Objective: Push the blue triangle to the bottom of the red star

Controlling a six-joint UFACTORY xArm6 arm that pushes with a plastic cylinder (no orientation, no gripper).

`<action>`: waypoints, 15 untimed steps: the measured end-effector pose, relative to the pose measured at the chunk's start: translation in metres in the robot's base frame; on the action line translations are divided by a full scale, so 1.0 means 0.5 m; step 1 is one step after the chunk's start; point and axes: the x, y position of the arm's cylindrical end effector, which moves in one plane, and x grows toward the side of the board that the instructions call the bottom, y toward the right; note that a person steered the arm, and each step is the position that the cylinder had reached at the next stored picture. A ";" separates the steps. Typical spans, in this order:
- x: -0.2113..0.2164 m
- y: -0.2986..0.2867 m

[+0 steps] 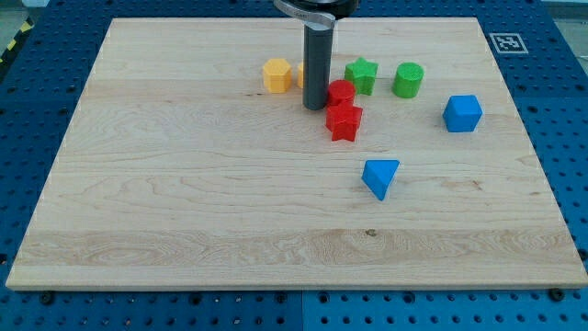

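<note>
The blue triangle (380, 176) lies right of the board's middle. The red star (344, 121) sits up and to the left of it, with a gap between them. My tip (315, 107) stands just left of a red round block (342, 93), which touches the red star's top. The tip is up and left of the red star, far from the blue triangle.
A yellow hexagon block (277, 74) and a second yellow block partly hidden behind the rod (301, 74) lie left of the rod. A green star (362, 75), a green cylinder (408, 80) and a blue cube (462, 113) lie to the right. The wooden board (184, 202) sits on a blue pegboard.
</note>
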 end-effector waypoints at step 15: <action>0.363 0.228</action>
